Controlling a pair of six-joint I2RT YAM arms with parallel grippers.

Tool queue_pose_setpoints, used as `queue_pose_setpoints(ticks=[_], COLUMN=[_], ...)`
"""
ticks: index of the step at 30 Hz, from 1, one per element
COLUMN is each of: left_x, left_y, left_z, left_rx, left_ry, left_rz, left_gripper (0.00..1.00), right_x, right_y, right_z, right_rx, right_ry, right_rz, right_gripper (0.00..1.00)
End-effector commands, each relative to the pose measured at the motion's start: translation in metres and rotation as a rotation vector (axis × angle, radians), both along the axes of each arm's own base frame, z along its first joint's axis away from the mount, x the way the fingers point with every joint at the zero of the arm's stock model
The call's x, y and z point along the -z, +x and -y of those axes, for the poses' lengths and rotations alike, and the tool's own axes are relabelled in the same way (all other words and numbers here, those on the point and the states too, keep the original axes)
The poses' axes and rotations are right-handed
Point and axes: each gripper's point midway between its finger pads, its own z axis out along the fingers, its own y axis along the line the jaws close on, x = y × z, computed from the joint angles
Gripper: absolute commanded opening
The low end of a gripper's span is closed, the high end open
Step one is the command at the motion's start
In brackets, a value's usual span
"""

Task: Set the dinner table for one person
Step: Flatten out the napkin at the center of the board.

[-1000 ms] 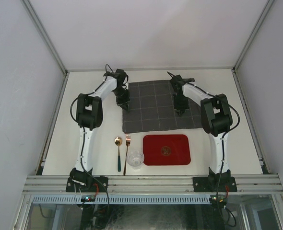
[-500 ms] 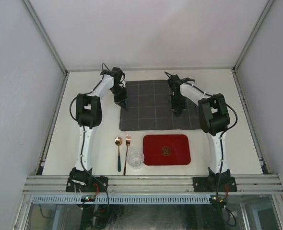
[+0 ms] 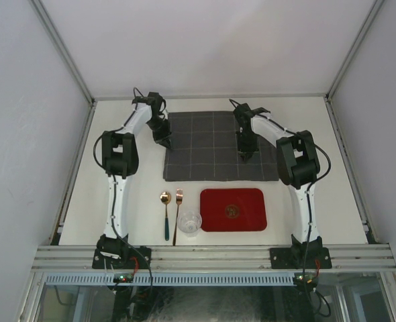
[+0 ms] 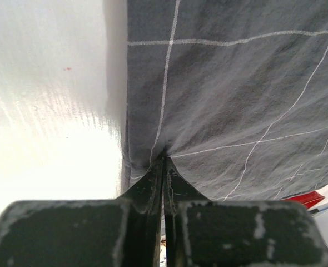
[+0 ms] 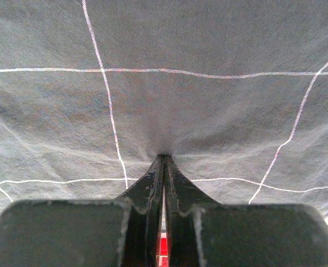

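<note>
Your left gripper (image 4: 164, 158) is clamped on the left edge of the checked cloth (image 3: 211, 144), and your right gripper (image 5: 164, 157) on its right part. The off-white bench (image 3: 332, 201) fills the frame's middle, with the cloth on its upper half.

The cloth (image 3: 215, 147) lies on the table (image 3: 332, 201), toward the far side. The tray (image 3: 233, 209) lies just in front of it, nearer the arms. Left of the tray stands 1 cup (image 3: 189, 222). Left of that lie 1 fork (image 3: 178, 215) and then 1 spoon (image 3: 166, 213), side by side.
</note>
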Motion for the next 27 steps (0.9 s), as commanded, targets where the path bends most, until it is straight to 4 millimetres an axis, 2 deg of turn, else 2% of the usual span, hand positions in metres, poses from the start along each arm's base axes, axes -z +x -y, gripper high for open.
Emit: queue_pose_setpoints(ticks=[1, 10, 17, 27], left_x=[-0.007, 0.005, 0.006, 0.003], left_y=[0.009, -0.003, -0.013, -0.024], left_z=[-0.003, -0.008, -0.013, -0.044], left_rx=[-0.002, -0.028, -0.047, -0.101], left_ry=[-0.009, -0.046, -0.074, -0.022], left_rz=[0.035, -0.003, -0.017, -0.02], left_gripper=[0.03, 0.01, 0.0, 0.0], right_x=[0.026, 0.027, 0.03, 0.036], right_y=[-0.002, -0.002, -0.007, -0.016], right_z=[-0.015, -0.029, -0.04, -0.042], right_rx=[-0.002, -0.028, -0.046, -0.056], right_ry=[0.026, 0.037, 0.043, 0.028], right_rz=[-0.03, -0.039, -0.049, -0.067], right_gripper=[0.0, 0.0, 0.0, 0.0])
